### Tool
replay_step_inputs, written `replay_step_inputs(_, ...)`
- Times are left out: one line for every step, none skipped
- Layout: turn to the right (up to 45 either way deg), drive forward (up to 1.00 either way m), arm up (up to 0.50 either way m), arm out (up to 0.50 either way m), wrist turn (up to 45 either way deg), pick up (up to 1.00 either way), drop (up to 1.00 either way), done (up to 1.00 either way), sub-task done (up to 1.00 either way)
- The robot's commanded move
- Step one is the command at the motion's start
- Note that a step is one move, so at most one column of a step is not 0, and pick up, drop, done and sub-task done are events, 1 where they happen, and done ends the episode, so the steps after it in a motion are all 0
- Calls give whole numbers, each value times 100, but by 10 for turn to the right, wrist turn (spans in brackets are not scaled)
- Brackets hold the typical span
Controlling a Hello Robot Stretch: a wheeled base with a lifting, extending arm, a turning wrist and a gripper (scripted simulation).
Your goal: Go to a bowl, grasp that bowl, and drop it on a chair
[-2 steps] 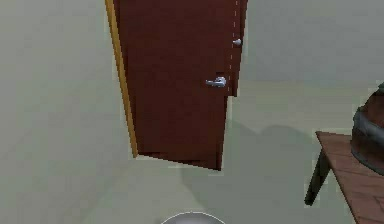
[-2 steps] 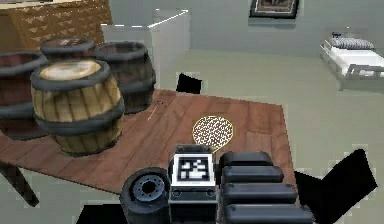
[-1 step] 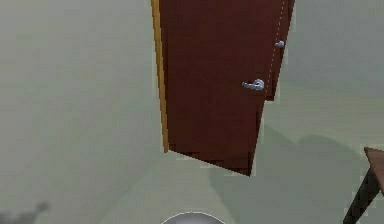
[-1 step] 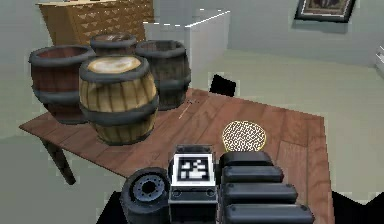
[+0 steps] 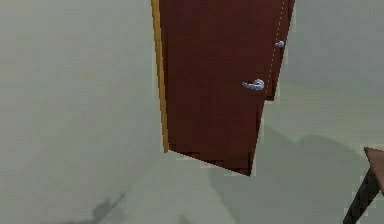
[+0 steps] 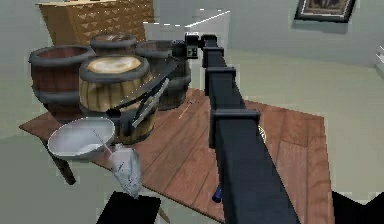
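In the arm side view a wide grey bowl [image 6: 84,139] sits at the left end of a brown wooden table [image 6: 290,140]. A pale cone-shaped thing [image 6: 127,168] is just right of it. The dark arm [image 6: 235,130] rises from the bottom edge, and the gripper [image 6: 136,117] reaches down to the left from the arm's far end. Its thin fingers [image 6: 155,92] cross in front of a barrel, and their tips end close above the bowl. I cannot tell whether the gripper holds anything.
Several wooden barrels [image 6: 112,82] stand on the table's far left, with a tan drawer cabinet [image 6: 95,18] behind them. A framed picture [image 6: 325,8] hangs on the wall. Ahead is a dark red door [image 5: 215,75] with a lever handle [image 5: 256,86]. A table corner [image 5: 372,170] shows at the lower right.
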Motion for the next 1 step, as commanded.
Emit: replay_step_inputs(0, 0, 0, 0, 390, 0, 0, 0, 0)
